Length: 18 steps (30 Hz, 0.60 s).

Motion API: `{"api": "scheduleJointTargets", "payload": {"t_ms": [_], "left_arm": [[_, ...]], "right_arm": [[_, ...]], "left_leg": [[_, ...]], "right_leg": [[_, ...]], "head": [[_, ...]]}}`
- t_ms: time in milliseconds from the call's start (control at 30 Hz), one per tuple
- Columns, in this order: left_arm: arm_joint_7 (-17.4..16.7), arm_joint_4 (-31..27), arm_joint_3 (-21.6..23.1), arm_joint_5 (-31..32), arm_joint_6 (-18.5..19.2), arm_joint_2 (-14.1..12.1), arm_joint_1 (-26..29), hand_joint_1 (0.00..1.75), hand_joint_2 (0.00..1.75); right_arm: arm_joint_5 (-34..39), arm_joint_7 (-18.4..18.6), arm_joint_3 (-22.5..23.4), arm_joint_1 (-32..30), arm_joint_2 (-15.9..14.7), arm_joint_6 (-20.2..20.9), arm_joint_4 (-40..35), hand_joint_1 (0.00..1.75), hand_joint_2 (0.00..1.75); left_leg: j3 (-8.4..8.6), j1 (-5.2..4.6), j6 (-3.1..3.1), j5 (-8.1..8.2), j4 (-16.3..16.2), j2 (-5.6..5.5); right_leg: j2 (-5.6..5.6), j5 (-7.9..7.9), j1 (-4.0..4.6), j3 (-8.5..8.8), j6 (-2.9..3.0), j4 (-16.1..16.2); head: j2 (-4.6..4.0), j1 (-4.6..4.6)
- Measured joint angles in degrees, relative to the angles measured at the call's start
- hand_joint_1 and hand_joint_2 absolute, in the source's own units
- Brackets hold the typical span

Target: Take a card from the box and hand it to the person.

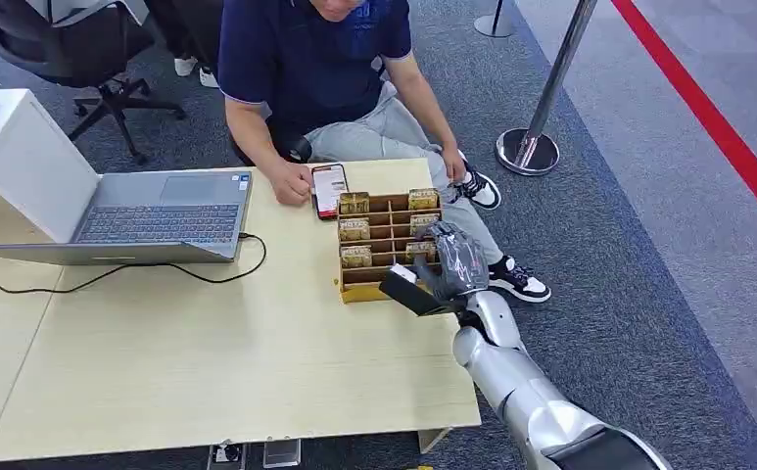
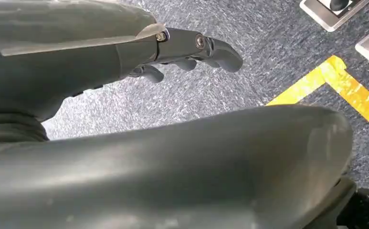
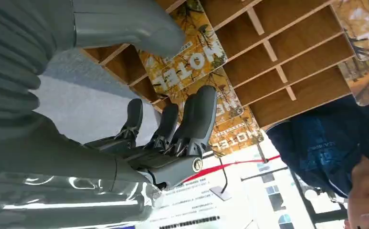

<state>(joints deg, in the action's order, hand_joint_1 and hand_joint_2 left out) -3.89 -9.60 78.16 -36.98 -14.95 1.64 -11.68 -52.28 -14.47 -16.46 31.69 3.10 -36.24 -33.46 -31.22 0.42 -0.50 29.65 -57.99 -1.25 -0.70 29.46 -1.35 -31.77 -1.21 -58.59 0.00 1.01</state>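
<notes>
Open laptop (image 1: 164,211) far left on my table (image 1: 208,362), black cable (image 1: 110,274) beside it, phone (image 1: 329,188) beyond, stanchion base (image 1: 528,150) far right.

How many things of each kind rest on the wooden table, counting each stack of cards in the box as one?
Laptop: 1
Phone: 1
Divided card box: 1
Card stacks: 6, at
White box: 1
Total: 10

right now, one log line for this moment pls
phase: reach | right hand: half open at box, fingers by card | left hand: idle, holds nothing | person: seated
</notes>
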Motion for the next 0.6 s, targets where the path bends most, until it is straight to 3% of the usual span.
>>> {"api": "scheduleJointTargets", "payload": {"t_ms": [600], "left_arm": [[-0.04,0.0,0.9,-0.39,-0.11,0.0,0.0,0.0,0.0]], "right_arm": [[-6.05,2.88,-1.62,1.48,0.07,-1.73,2.36,0.87,1.75]], "left_leg": [[0.0,0.0,0.0,0.0,0.0,0.0]], "right_leg": [[0.0,0.0,0.0,0.0,0.0,0.0]], "head": [[0.0,-0.02]]}}
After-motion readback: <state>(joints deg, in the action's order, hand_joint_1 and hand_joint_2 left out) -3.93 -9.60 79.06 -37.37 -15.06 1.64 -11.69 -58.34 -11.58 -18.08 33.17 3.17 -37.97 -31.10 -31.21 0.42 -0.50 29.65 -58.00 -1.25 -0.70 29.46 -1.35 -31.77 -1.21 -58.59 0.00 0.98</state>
